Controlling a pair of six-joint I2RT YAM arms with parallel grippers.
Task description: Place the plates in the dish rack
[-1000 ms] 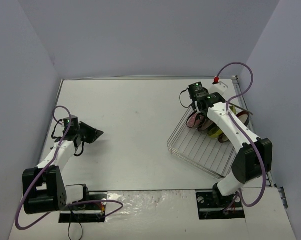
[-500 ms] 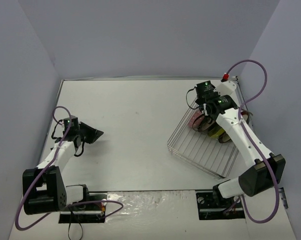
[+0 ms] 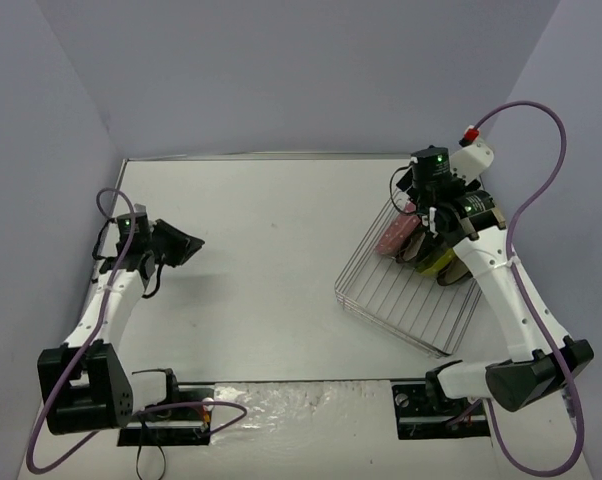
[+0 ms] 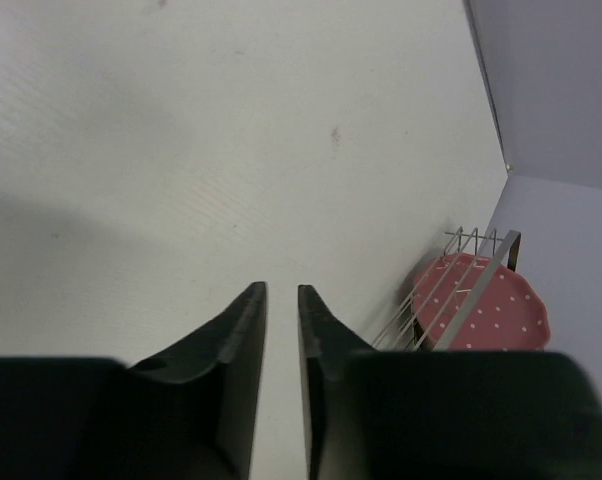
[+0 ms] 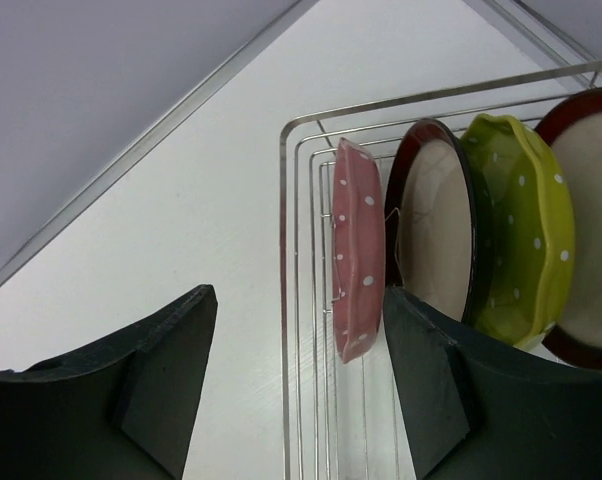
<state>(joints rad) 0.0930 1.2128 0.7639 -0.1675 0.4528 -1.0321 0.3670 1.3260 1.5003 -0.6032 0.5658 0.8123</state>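
The silver wire dish rack (image 3: 399, 298) sits at the right of the table. Four plates stand on edge at its far end: pink (image 3: 392, 234), dark-red-rimmed (image 3: 413, 246), yellow-green (image 3: 434, 263) and a second dark-red-rimmed one (image 3: 455, 274). In the right wrist view the row reads pink (image 5: 357, 262), dark-red-rimmed (image 5: 436, 235), yellow-green (image 5: 526, 240), dark-red-rimmed (image 5: 593, 250), inside the rack (image 5: 287, 330). My right gripper (image 5: 299, 300) is open and empty above the pink plate (image 3: 428, 212). My left gripper (image 3: 192, 243) is shut and empty at the far left (image 4: 279, 292).
The left wrist view shows the pink plate (image 4: 491, 312) behind the rack's wires (image 4: 459, 295) in the distance. Purple walls close in on the table's back, left and right. A purple cable (image 3: 536, 190) loops beside the right arm.
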